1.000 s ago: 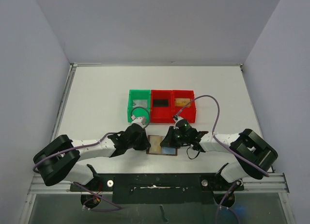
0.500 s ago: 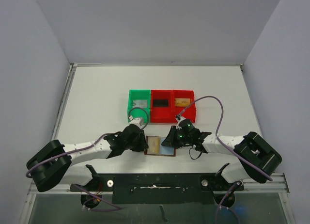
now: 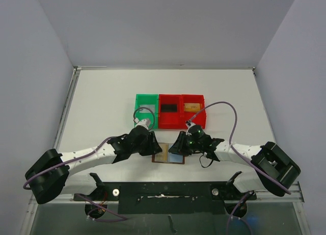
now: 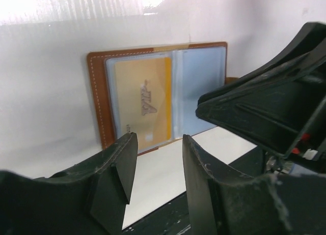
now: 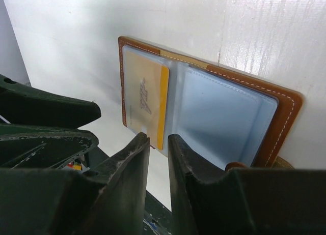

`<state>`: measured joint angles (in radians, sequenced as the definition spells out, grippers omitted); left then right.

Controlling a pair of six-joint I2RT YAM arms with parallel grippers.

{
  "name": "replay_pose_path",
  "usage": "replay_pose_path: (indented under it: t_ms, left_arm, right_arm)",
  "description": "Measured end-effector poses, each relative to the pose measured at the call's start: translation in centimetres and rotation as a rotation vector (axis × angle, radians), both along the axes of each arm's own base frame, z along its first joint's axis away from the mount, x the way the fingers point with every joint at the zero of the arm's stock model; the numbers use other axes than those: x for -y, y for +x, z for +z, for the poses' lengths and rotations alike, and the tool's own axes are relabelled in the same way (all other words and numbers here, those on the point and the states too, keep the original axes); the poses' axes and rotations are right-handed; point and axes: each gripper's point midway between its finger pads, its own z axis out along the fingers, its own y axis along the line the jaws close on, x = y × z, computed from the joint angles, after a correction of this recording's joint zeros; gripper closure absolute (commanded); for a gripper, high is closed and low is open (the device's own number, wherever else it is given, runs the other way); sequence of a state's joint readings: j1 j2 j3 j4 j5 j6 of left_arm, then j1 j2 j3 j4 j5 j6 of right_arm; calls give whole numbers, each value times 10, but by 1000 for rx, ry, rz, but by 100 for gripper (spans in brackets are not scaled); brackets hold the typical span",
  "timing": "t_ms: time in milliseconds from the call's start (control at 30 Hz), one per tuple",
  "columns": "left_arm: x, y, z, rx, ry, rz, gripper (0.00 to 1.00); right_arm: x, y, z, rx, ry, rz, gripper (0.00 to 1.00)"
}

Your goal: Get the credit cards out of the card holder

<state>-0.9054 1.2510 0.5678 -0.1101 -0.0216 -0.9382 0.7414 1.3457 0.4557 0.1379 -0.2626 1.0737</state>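
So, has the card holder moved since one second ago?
Yes, slightly. The card holder has slid a little to the left in the top view, judged against the green bin.

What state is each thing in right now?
card holder: open flat on table
gold card: in holder's sleeve
left gripper: open, empty
right gripper: narrowly open, empty
middle red bin: dark flat item inside
right red bin: tan card inside
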Motion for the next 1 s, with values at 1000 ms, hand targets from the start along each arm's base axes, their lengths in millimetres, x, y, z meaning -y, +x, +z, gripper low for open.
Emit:
replay_pose_path:
  t_ms: [1000]
  left_arm:
    - [4, 19, -31, -150, -42, 87, 77]
  right_arm:
    - [-16, 7, -16, -121, 19, -56, 71]
